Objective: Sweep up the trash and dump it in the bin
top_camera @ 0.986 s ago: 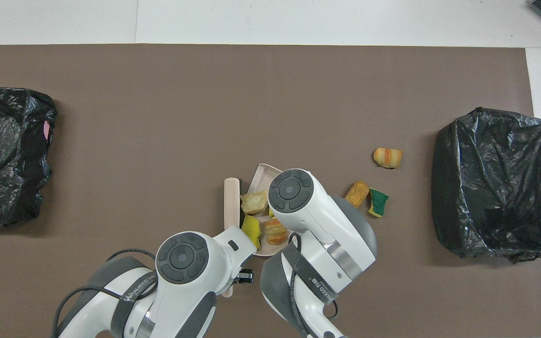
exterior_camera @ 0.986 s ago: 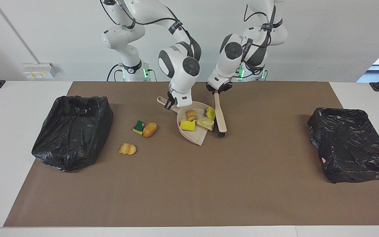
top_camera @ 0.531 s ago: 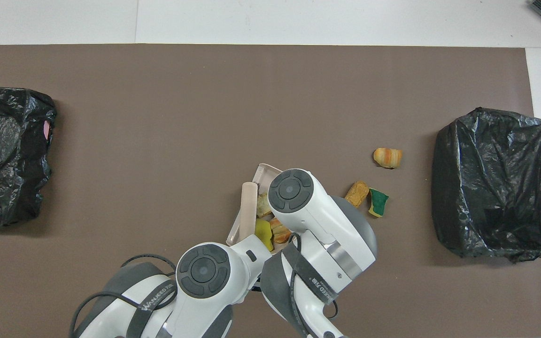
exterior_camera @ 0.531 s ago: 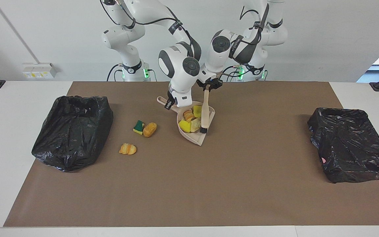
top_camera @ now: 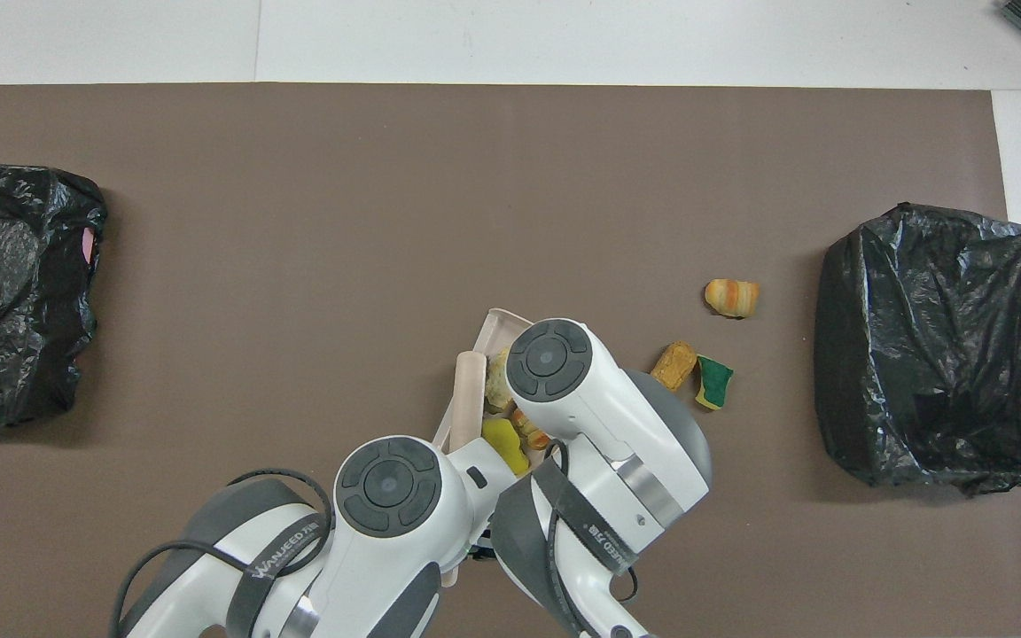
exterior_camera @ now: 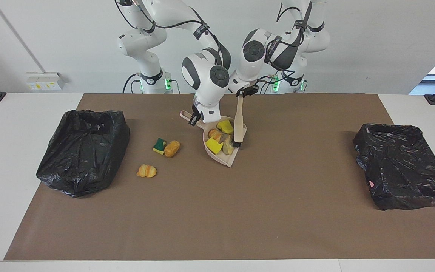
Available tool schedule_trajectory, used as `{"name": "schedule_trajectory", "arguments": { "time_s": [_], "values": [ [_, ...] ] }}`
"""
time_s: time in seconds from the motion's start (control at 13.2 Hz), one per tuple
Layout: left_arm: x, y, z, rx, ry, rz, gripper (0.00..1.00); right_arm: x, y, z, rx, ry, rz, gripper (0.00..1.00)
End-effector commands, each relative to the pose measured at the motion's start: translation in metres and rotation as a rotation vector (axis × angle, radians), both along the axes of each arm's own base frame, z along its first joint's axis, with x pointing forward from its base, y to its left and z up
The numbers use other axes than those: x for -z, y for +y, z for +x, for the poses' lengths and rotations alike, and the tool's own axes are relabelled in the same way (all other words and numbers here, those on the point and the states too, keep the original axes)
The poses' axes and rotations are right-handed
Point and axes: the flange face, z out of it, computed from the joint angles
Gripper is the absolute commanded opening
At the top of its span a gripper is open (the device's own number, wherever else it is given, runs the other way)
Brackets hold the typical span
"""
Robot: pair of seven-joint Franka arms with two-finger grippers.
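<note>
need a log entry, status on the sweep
Left gripper shut on brush, bristles in dustpan. Right gripper shut on dustpan handle. Four bits in pan, three on mat.

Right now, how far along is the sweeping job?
Done: four trash bits sit in the dustpan. In hand: the right gripper grips the dustpan's handle, and the left gripper holds the brush over it. Left: three bits remain on the mat, and nothing has been dumped in a bin yet.
</note>
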Motion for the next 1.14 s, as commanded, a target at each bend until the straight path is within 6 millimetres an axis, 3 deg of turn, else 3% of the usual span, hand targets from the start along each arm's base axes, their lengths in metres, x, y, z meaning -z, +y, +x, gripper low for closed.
{"name": "schedule_trajectory", "arguments": {
  "time_s": [0.0,0.23,0.46,0.83,1.06],
  "values": [
    [-0.023,0.014,0.004,-0.034,-0.034,0.036,0.00,-0.005,-0.003,-0.003,0.018,-0.007,-0.006,0.00],
    [-0.035,0.020,-0.009,-0.036,-0.040,0.078,0.00,-0.009,-0.006,-0.001,0.027,-0.014,-0.002,0.00],
    [-0.032,0.030,-0.021,-0.048,-0.056,0.119,0.00,-0.040,-0.017,0.003,0.076,-0.066,0.025,0.00],
    [-0.030,0.035,-0.057,-0.079,-0.113,0.194,0.00,-0.099,-0.071,0.022,0.174,-0.129,0.067,0.00],
    [-0.017,0.016,-0.093,-0.113,-0.131,0.225,0.00,-0.134,-0.111,0.033,0.250,-0.141,0.059,0.00]
  ]
}}
